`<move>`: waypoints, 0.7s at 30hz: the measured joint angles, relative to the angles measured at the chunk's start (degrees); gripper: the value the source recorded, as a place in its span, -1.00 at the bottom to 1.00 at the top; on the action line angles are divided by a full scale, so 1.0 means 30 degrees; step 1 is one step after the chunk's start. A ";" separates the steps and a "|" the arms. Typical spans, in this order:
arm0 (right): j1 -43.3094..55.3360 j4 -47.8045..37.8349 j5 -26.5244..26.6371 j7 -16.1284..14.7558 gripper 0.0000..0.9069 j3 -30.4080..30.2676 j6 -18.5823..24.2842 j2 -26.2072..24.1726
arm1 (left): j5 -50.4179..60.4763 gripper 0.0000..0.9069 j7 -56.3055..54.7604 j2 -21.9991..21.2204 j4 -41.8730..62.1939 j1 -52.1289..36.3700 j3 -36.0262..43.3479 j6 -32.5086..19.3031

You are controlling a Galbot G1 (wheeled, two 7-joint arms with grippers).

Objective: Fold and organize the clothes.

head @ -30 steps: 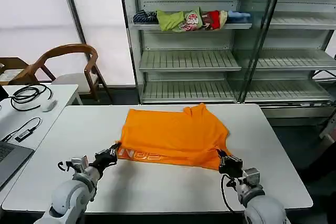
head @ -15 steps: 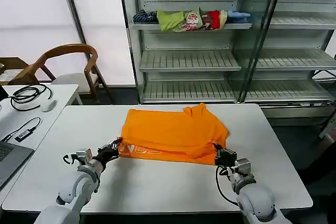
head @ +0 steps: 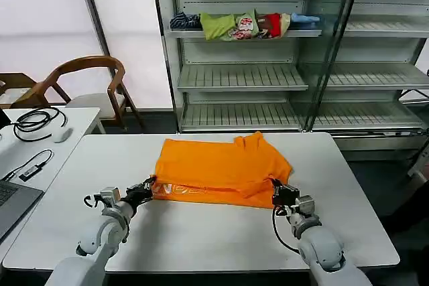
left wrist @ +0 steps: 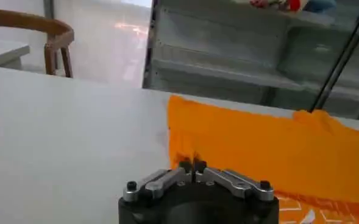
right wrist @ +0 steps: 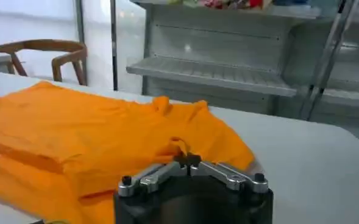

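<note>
1. Orange T-shirt (head: 221,171) lies partly folded on the white table (head: 201,232), white lettering along its near edge.
2. Left gripper (head: 144,189) pinches the near-left corner.
3. Right gripper (head: 278,192) clamps the near-right corner.

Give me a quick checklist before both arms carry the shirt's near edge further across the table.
1. Left gripper shut on the T-shirt's near left corner: ok.
2. Right gripper shut on its near right corner: ok.
3. Near edge lifted and folded over, lettering showing: ok.
4. Both grippers level with each other: ok.
5. Table bare in front of the shirt: ok.
6. Far edge lying flat: not ok, one bump near the collar.
</note>
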 measured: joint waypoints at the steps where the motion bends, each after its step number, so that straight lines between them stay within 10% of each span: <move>1: 0.0059 -0.0075 -0.0014 0.0006 1.00 -0.0018 0.0000 0.0015 | 0.0032 1.00 -0.0001 -0.0004 0.0042 -0.0035 0.0019 0.0009; 21: -0.0566 0.0646 0.0375 0.0234 1.00 0.0959 -0.0106 -0.0569 | 0.0243 1.00 0.0412 0.0526 -0.0613 0.0227 -0.0597 -0.0335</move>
